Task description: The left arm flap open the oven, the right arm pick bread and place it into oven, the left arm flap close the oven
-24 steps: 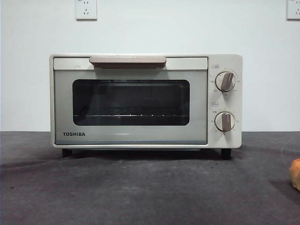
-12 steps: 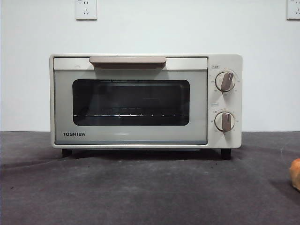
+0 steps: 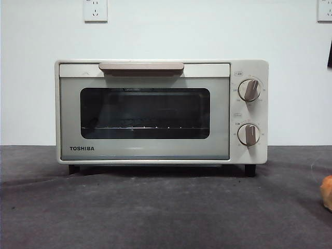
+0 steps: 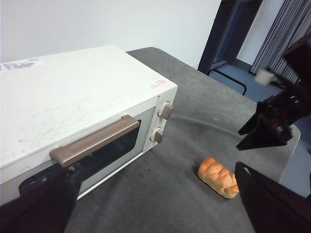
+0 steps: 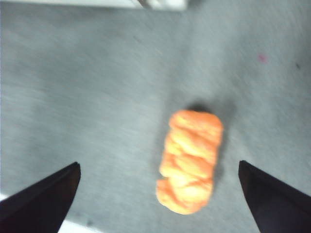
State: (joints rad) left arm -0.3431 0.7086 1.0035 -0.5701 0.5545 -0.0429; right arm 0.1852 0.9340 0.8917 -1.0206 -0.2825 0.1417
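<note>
the right gripper [image 5: 158, 194] hangs above the bread [image 5: 190, 160], jaws spread wide and touching nothing. the bread lies on the grey table [image 4: 194, 121], off to the knob side of the closed oven [image 3: 161, 111]. the left gripper [image 4: 155, 194] is also spread wide and empty, near the oven's handle [image 4: 95, 141].

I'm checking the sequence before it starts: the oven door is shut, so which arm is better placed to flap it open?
Left. The left gripper hangs open just in front of the oven handle. The right gripper is open above the bread, away from the door.
</note>
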